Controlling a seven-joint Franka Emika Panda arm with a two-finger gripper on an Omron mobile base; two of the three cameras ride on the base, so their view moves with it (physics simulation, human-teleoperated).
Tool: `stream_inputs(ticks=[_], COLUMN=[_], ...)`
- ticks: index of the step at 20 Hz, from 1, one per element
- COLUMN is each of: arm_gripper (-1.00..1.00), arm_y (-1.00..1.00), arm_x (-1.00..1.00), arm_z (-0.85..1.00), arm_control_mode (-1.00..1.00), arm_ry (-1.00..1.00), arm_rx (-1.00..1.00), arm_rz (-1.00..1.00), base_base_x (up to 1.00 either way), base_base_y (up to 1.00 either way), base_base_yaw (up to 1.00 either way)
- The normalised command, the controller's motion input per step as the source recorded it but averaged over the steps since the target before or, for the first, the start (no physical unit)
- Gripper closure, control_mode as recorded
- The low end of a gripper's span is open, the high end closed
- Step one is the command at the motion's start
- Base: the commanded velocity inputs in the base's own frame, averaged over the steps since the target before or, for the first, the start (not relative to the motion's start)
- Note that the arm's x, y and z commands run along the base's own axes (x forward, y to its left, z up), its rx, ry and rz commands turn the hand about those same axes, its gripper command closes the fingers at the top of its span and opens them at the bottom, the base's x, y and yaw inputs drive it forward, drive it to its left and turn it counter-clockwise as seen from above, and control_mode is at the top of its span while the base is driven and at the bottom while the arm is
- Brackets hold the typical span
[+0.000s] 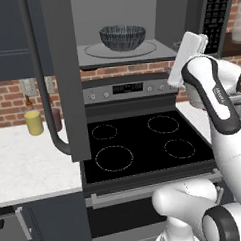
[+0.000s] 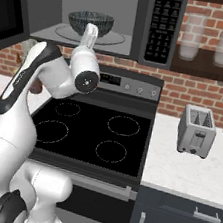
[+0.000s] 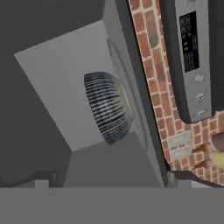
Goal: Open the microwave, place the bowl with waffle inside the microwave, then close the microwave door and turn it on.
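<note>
Bowl (image 1: pixel 122 37) sitting on microwave (image 2: pixel 159 24) turntable, door (image 1: pixel 60 75) hanging open.
Claw (image 1: pixel 190 51) hovering just right of bowl, jaws spread, gripping nothing.

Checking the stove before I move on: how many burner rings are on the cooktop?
4 on the black cooktop: back left, back right, front left, front right. All four are in plain view, so none seems hidden.

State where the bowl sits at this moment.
The bowl rests on the round glass turntable inside the open microwave, above the stove, seen upper centre in the left base view.
</note>
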Motion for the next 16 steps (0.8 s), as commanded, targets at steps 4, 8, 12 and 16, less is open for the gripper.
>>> stream_inputs(ticks=[4,8,12,16], arm_gripper=[-1.00,-1.00,-1.00,-1.00], arm_y=[0.01,-0.03,0.08,0.46], arm_x=[-0.11,0.04,-0.19,-0.21], arm_z=[-0.26,-0.41,-0.04,-0.36], arm_control_mode=[-1.00,-1.00,-1.00,-1.00], arm_ry=[0.00,-0.04,-0.09,-0.02], arm_rx=[-0.35,-0.28,-0.45,-0.52], arm_rz=[0.00,0.00,-0.15,-0.18], base_base_x=[0.00,0.00,0.00,0.00], base_base_y=[0.00,0.00,0.00,0.00], base_base_yaw=[0.00,0.00,0.00,0.00])
